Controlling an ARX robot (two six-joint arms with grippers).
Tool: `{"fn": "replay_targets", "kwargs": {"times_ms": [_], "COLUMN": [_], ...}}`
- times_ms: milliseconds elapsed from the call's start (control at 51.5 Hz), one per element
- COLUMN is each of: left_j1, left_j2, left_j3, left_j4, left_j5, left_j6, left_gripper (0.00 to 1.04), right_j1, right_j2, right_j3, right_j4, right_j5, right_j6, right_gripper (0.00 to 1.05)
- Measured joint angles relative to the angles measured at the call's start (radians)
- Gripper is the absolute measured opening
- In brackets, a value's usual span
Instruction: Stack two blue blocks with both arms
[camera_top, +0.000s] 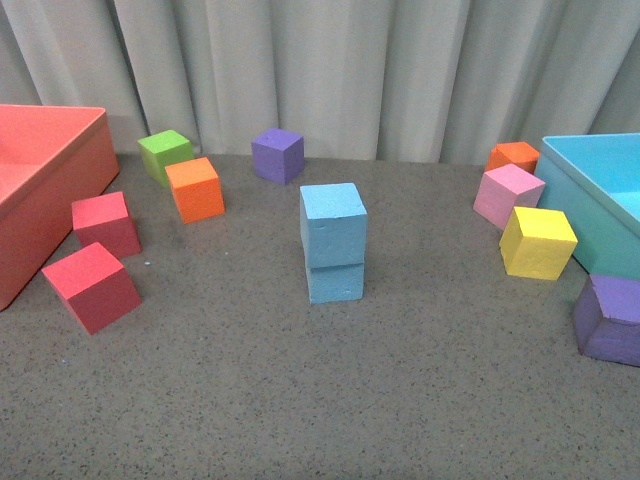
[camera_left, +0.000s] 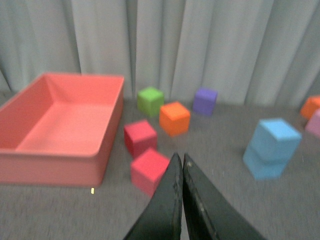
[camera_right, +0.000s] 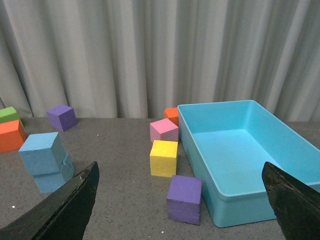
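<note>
Two blue blocks form a stack at table centre in the front view: the upper blue block (camera_top: 333, 220) rests on the lower blue block (camera_top: 335, 281), rotated slightly and overhanging it a little. Neither arm touches the stack. From the stack, a purple cube (camera_top: 277, 155) lies at 11 o'clock, an orange cube (camera_top: 195, 188) at 10 o'clock with a green cube (camera_top: 165, 153) just behind it, and two red cubes (camera_top: 105, 223) (camera_top: 91, 287) at 9 o'clock beside the red bin (camera_top: 55, 190). A yellow cube (camera_top: 537, 242) and a pink cube (camera_top: 509, 194) lie at 3 o'clock, near the turquoise bin (camera_top: 590, 215). In the left wrist view the left gripper (camera_left: 179, 161) has its fingers pressed together, holding nothing. In the right wrist view the right gripper (camera_right: 180, 200) has its fingers spread wide, holding nothing
</note>
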Motion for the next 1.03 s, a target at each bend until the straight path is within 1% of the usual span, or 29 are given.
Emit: {"fn": "replay_targets", "kwargs": {"times_ms": [19, 39, 233, 253, 427, 466, 563, 680, 758, 1030], "left_j1": [0.0, 0.0, 0.0, 0.0, 0.0, 0.0, 0.0, 0.0, 0.0, 0.0], "left_j2": [-0.038, -0.059, -0.09, -0.09, -0.091, -0.091, -0.091, -0.091, -0.091, -0.091], "left_j3": [0.0, 0.0, 0.0, 0.0, 0.0, 0.0, 0.0, 0.0, 0.0, 0.0], "left_j4": [-0.045, -0.058, -0.069, -0.069, -0.069, -0.069, -0.069, -0.069, -0.069, -0.069], "left_j5": [0.0, 0.0, 0.0, 0.0, 0.0, 0.0, 0.0, 0.0, 0.0, 0.0], "left_j6": [0.0, 0.0, -0.001, 0.0, 0.0, 0.0, 0.0, 0.0, 0.002, 0.002], "left_gripper": [0.04, 0.04, 0.04, 0.07, 0.48, 0.54, 0.77, 0.99, 0.97, 0.98], "right_j1": [0.0, 0.0, 0.0, 0.0, 0.0, 0.0, 0.0, 0.0, 0.0, 0.0], "right_j2": [0.0, 0.0, 0.0, 0.0, 0.0, 0.0, 0.0, 0.0, 0.0, 0.0], "right_j3": [0.0, 0.0, 0.0, 0.0, 0.0, 0.0, 0.0, 0.0, 0.0, 0.0], "right_j4": [0.0, 0.0, 0.0, 0.0, 0.0, 0.0, 0.0, 0.0, 0.0, 0.0], "right_j5": [0.0, 0.0, 0.0, 0.0, 0.0, 0.0, 0.0, 0.0, 0.0, 0.0], "right_j6": [0.0, 0.0, 0.0, 0.0, 0.0, 0.0, 0.0, 0.0, 0.0, 0.0], "right_gripper": [0.95, 0.95, 0.95, 0.95, 0.95, 0.95, 0.95, 0.95, 0.95, 0.95]}}
